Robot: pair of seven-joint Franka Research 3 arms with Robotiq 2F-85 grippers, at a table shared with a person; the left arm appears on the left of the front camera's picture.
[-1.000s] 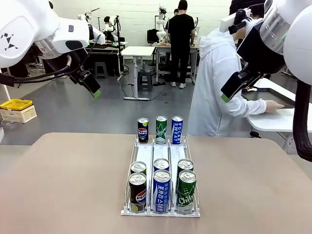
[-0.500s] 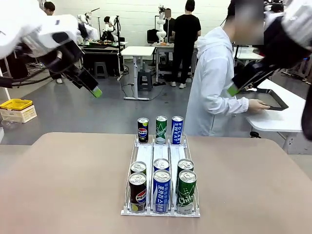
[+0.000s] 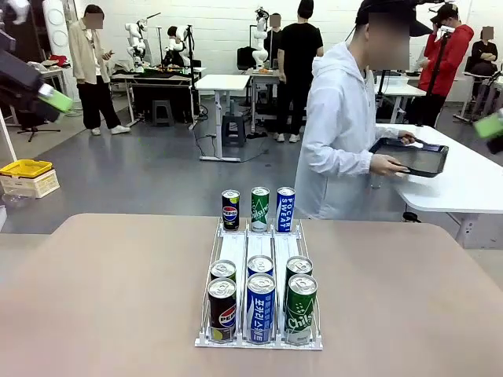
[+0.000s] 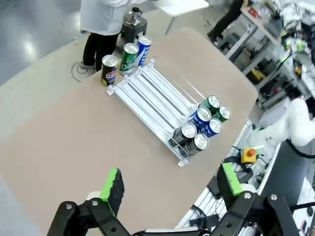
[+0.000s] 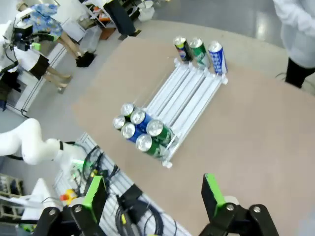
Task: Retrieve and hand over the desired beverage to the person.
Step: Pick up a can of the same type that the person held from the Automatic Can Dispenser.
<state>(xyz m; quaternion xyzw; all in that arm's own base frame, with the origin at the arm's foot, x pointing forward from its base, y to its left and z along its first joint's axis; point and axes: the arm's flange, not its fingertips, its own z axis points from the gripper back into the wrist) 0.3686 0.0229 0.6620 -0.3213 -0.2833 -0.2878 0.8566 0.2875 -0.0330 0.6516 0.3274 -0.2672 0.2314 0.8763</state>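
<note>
Jaws wide; arms (image 3: 23, 82) swung outward; person (image 3: 338, 133) turned.

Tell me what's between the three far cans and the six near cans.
Nothing but the rack's bare lanes, plain in the left wrist view.

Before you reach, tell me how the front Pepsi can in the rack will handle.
The front Pepsi can looks sealed, so probably full and heavy. Tall and slim, it may tip if pushed high. The rack rails likely steady it sideways.
</note>
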